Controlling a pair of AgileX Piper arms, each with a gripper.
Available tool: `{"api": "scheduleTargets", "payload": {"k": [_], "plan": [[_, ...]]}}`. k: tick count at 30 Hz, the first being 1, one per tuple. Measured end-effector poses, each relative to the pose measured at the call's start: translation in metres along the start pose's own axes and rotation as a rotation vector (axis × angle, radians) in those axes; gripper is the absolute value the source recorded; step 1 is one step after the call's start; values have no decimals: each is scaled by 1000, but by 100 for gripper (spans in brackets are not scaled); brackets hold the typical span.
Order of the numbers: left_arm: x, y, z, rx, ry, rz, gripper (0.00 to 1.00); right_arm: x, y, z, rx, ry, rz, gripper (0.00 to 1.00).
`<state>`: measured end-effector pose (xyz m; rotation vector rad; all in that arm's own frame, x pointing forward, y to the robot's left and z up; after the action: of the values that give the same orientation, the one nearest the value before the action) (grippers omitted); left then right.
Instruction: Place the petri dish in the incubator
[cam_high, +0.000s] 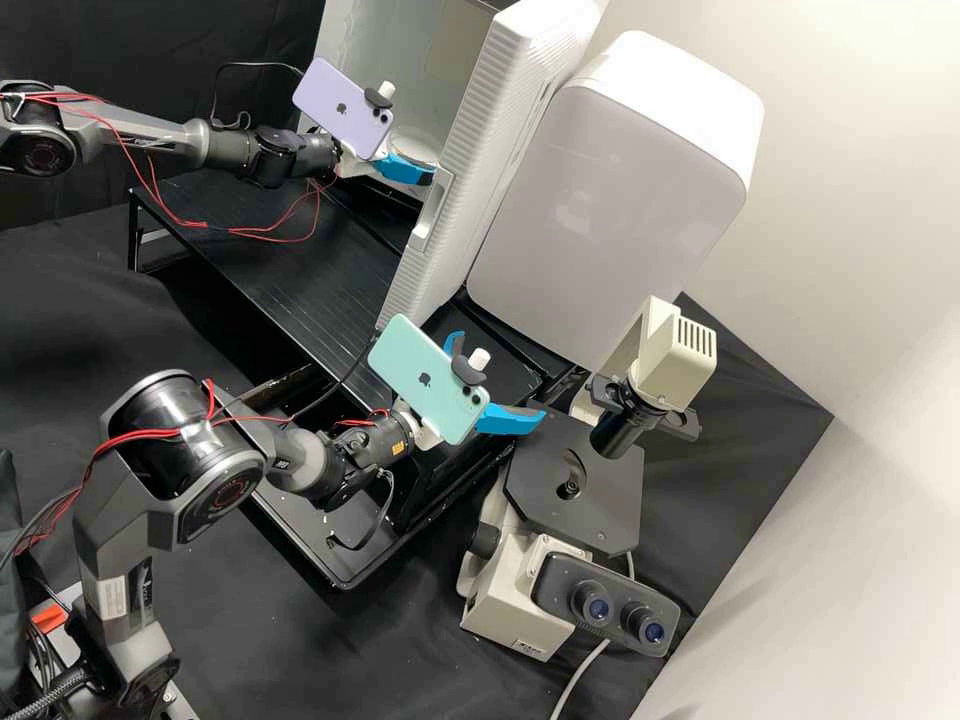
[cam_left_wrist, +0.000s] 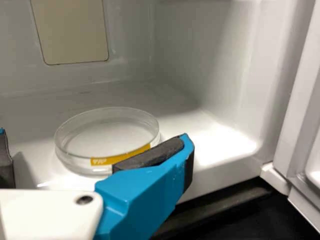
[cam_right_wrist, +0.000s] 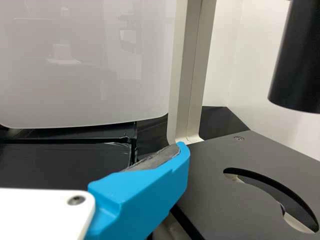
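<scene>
While I watch from my remote station, the clear round petri dish with a yellow strip on its side wall (cam_left_wrist: 107, 140) lies flat on the floor of the white box-shaped incubator (cam_high: 480, 150), inside the open chamber and near its front lip. My left hand (cam_left_wrist: 89, 152) is at the chamber mouth. Its blue fingers (cam_left_wrist: 150, 185) are spread wide, one to each side of the dish, and they grip nothing. From the left wrist view I cannot tell whether the dark pad touches the dish's rim. A lilac phone (cam_high: 340, 105) is clamped on that wrist, just outside the incubator's opening.

My right hand (cam_high: 500, 378) hangs low in front of the incubator, near its bottom corner, with its fingers apart and nothing between them. A mint-green phone (cam_high: 430, 380) is clamped on that wrist.

Just beside the incubator, on the side nearer the high camera, stands a grey-white microscope (cam_high: 540, 590) with a flat black stage (cam_right_wrist: 240, 170). One finger of the right hand is just beside the stage's edge. Under the incubator is a black raised platform (cam_high: 300, 270), and that rests on the black-draped tabletop (cam_high: 330, 640).
</scene>
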<state>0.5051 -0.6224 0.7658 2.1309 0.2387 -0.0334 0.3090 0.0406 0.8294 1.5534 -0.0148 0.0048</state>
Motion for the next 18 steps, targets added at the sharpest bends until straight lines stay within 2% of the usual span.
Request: {"api": "scheduleTargets", "payload": {"k": [2, 3, 9, 13, 18], "plan": [[-7, 1, 3, 20, -6, -1, 100, 0, 0, 0, 0, 0, 0, 100], [-12, 1, 4, 58, -12, 2, 100, 0, 0, 0, 0, 0, 0, 100], [-47, -20, 20, 168, -76, 30, 100, 0, 0, 0, 0, 0, 0, 100], [-74, -27, 24, 190, -95, 90, 100, 0, 0, 0, 0, 0, 0, 100], [-98, -25, 22, 193, -88, 169, 100, 0, 0, 0, 0, 0, 0, 100]]}}
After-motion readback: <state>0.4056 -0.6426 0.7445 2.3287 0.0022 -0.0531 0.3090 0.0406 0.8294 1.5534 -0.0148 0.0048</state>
